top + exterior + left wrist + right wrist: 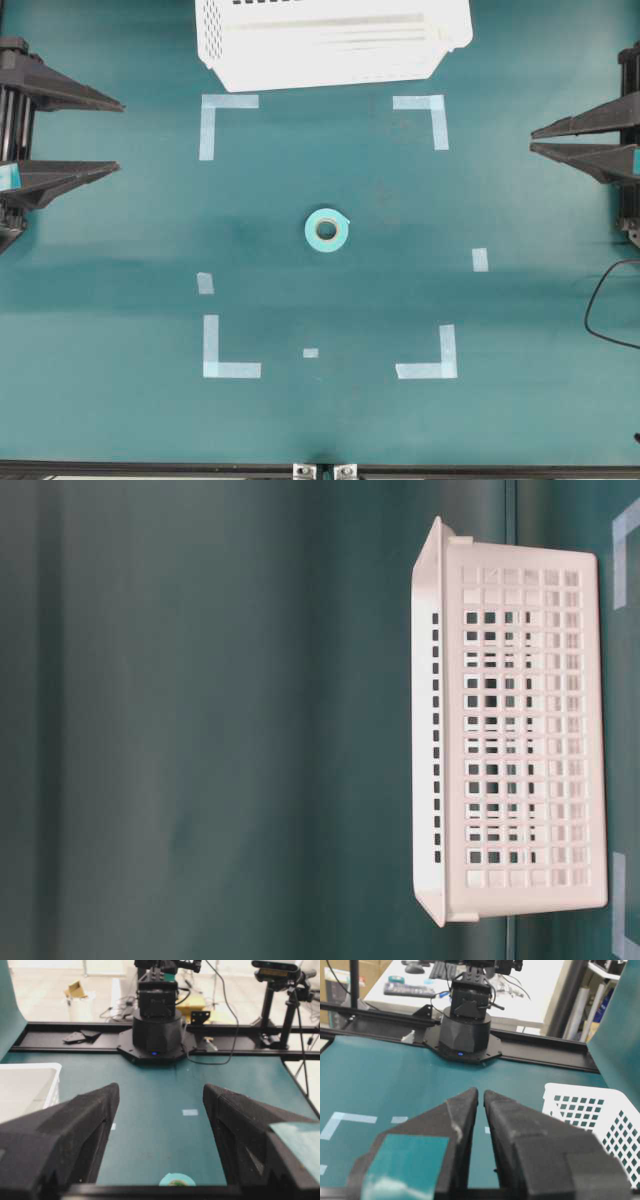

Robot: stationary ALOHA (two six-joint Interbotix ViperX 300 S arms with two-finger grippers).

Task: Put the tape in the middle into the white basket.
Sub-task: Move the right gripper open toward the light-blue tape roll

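The tape (327,230), a small mint ring with a pale core, lies flat in the middle of the teal table, and only its top edge peeks in at the bottom of the left wrist view (177,1179). The white basket (215,40) stands at the table's far edge; its lattice side fills the table-level view (520,730), and it also shows in the wrist views (30,1065) (590,1110). My left gripper (120,136) (161,1089) hovers open at the left edge, far from the roll. My right gripper (532,139) (480,1092) is slightly open and empty at the right edge.
Pale-blue corner marks (228,102) (420,102) (230,369) (428,369) frame the roll, with small strips (480,259) (205,283) nearby. A black cable (600,310) loops at the right edge. The opposite arm's base (156,1030) (467,1025) stands at the table's far side.
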